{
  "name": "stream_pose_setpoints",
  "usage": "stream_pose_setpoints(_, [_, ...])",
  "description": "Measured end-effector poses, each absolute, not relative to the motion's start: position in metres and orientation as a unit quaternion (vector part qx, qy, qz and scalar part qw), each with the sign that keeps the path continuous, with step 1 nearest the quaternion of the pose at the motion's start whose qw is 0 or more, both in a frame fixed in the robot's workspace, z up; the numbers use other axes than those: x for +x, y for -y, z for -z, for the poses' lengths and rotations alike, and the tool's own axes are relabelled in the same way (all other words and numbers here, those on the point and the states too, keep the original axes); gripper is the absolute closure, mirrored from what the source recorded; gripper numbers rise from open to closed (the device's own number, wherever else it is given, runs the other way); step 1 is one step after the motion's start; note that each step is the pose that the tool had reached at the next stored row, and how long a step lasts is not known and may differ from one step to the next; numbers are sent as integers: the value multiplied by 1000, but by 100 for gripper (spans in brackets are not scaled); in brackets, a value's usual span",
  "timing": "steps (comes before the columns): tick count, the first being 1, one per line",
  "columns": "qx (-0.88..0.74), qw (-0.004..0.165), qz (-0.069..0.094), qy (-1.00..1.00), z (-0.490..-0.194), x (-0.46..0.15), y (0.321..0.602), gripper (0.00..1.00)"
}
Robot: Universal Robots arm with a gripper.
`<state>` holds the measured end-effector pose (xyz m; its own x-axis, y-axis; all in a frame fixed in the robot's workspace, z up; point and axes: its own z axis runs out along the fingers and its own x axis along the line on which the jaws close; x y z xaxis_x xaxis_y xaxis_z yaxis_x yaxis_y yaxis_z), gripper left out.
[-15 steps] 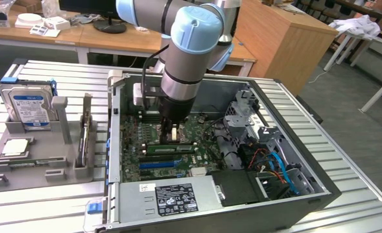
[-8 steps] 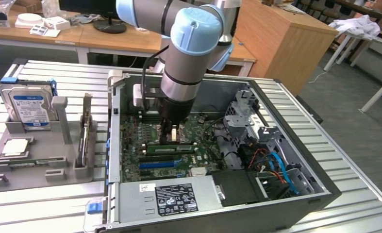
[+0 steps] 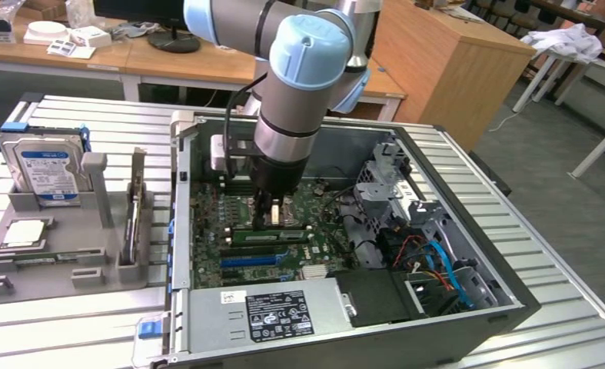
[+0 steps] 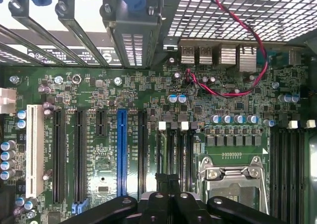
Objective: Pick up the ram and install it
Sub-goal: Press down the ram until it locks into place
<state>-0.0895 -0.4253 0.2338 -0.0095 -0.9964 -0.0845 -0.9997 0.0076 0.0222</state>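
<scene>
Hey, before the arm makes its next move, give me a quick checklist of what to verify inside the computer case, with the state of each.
1. Gripper closed: ok.
2. Ram held between its fingers: cannot tell.
3. Gripper inside the open case, over the motherboard: ok.
4. Long slots beside the processor socket empty: no, one holds a ram stick.
5. Red wire apart from the gripper: ok.

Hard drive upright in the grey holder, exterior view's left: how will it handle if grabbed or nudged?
The hard drive looks metal-cased, so probably rigid and heavy for its size. Standing on edge, it might tip, though the grey holder likely steadies it. Its smooth label may be slippery.
</scene>
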Motion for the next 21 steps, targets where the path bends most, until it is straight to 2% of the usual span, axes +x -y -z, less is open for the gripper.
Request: stream_pose_setpoints(21, [-703,22,-38,-709,-229,-90,425,89])
